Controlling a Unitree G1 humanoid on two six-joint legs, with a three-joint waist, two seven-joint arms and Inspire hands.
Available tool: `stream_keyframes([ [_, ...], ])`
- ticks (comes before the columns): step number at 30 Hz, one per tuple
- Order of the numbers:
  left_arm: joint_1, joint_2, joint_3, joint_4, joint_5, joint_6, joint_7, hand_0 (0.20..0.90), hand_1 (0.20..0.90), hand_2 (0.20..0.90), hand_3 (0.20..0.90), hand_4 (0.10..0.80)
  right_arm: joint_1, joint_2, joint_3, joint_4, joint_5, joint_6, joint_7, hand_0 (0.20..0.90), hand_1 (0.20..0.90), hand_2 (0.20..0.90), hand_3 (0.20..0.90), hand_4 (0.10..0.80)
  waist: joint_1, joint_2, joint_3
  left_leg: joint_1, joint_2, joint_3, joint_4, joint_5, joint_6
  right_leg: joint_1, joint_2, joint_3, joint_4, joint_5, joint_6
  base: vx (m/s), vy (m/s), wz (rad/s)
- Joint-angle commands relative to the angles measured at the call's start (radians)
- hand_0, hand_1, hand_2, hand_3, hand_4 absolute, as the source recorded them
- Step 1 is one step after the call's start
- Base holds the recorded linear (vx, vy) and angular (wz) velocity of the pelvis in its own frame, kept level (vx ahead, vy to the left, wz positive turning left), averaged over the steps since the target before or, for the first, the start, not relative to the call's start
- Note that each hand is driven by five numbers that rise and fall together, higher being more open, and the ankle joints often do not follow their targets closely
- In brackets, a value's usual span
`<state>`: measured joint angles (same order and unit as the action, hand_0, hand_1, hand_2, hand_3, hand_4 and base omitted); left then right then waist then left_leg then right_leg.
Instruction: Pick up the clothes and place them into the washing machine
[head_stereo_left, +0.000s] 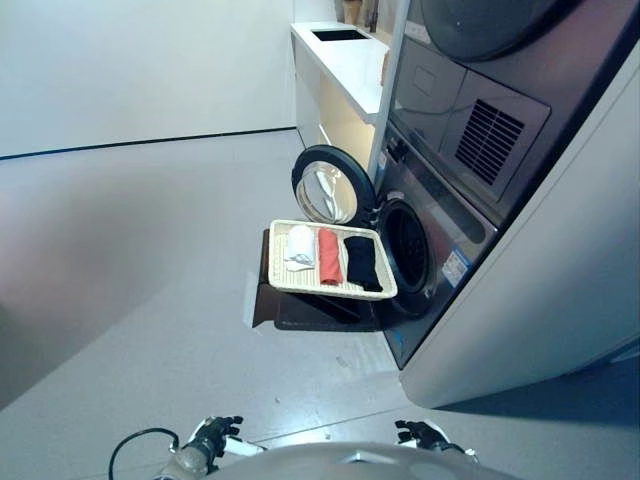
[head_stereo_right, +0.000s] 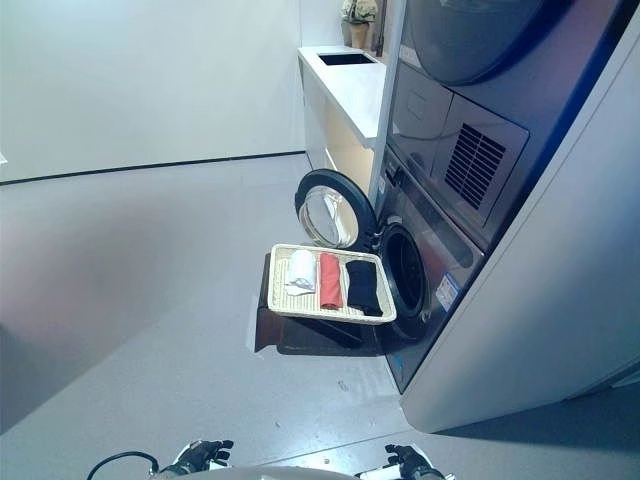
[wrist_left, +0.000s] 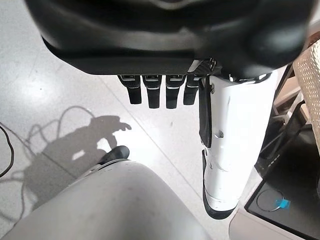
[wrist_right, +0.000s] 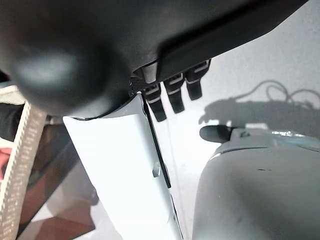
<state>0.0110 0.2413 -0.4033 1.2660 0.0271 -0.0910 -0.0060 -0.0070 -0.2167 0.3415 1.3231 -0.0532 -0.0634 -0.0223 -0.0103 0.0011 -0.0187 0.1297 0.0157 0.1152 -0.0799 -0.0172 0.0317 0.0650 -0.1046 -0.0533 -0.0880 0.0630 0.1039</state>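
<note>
3 folded clothes side by side, long axes toward robot

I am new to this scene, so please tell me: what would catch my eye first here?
A cream basket on a dark stand holds a white roll, a red roll and a black roll of clothes. Right behind it, the washing machine has its round door swung open.

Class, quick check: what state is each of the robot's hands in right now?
Left hand: open, fingers straight, holding nothing.
Right hand: open, fingers straight, holding nothing.
</note>
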Motion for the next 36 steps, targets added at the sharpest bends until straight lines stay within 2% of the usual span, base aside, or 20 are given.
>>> stream_keyframes([
  [1, -0.075, -0.049, 0.020, 0.052, 0.011, -0.018, 0.001, 0.900, 0.900, 0.900, 0.900, 0.800, -0.035, -0.061, 0.037, 0.104, -0.057, 0.025, -0.007, 0.900, 0.900, 0.900, 0.900, 0.800, 0.016, 0.003, 0.010, -0.045, -0.011, -0.065, -0.007, 0.008, -0.071, 0.010, 0.026, -0.050, 0.001, -0.010, 0.009, 0.000, 0.000, 0.00],
  [24, -0.061, -0.058, 0.049, 0.057, -0.035, -0.015, -0.016, 0.900, 0.900, 0.900, 0.900, 0.800, -0.027, -0.058, 0.030, 0.101, -0.045, 0.025, 0.004, 0.900, 0.900, 0.900, 0.900, 0.800, 0.017, -0.003, 0.012, -0.042, -0.019, -0.064, -0.007, 0.000, -0.061, 0.009, 0.018, -0.045, 0.001, -0.009, 0.014, 0.000, 0.000, 0.00],
  [34, -0.084, -0.047, 0.061, 0.050, -0.061, -0.012, -0.009, 0.900, 0.900, 0.900, 0.900, 0.800, -0.059, -0.068, 0.025, 0.087, -0.036, 0.033, -0.001, 0.900, 0.900, 0.900, 0.900, 0.800, 0.024, -0.009, 0.047, -0.094, -0.057, -0.066, 0.004, 0.003, -0.025, -0.040, -0.018, -0.028, 0.017, 0.011, 0.028, -0.001, 0.077, 0.01],
  [36, -0.095, -0.036, 0.062, 0.045, -0.065, -0.010, -0.009, 0.900, 0.900, 0.900, 0.900, 0.800, -0.075, -0.073, 0.017, 0.082, -0.025, 0.032, -0.004, 0.900, 0.900, 0.900, 0.900, 0.800, 0.027, -0.011, 0.061, -0.113, -0.072, -0.069, 0.031, -0.012, -0.006, -0.075, -0.037, -0.024, 0.095, -0.010, 0.033, 0.039, 0.151, -0.01],
])
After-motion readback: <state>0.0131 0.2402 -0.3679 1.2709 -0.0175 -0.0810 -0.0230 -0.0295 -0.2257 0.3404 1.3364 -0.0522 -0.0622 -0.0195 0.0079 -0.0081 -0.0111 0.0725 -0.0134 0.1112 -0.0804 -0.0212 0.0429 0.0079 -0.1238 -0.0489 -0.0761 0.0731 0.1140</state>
